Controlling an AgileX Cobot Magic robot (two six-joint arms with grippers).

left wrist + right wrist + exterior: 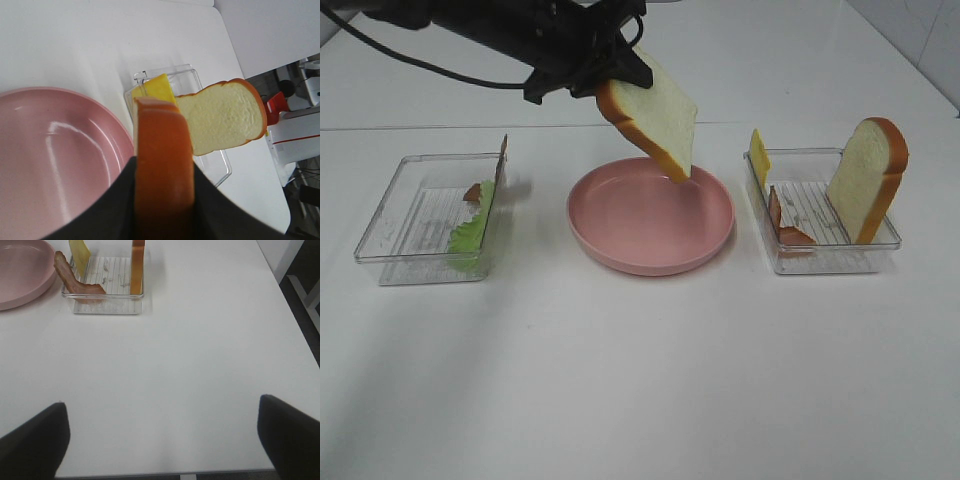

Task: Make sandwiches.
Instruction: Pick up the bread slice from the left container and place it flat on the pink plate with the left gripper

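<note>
White bench (620,380) carries a pink round plate (620,215) in the middle, with a clear plastic tray on either side of it. The left claw (605,85) reaches in from the far left and is clamped on a toy bread slice (655,115), pinching it across its orange-brown crust. The slice hangs tilted in the air over the far part of the plate, its lowest corner close to the plate (touching or not, I cannot tell).

In the right-hand tray (820,258) a second bread slice (868,180) stands upright against the outer wall. A yellow cheese square (759,157) leans at the wall nearest the plate, and a bacon strip (785,225) slumps below it.

The left-hand tray (385,245) holds a green lettuce leaf (470,230) propped along the wall nearest the plate, with a brown-red bacon piece (473,192) just behind it.

The right claw (162,440) shows only in its own wrist view. Its jaws are spread wide with nothing between them, above bare bench near the front edge and well apart from the right-hand tray.
</note>
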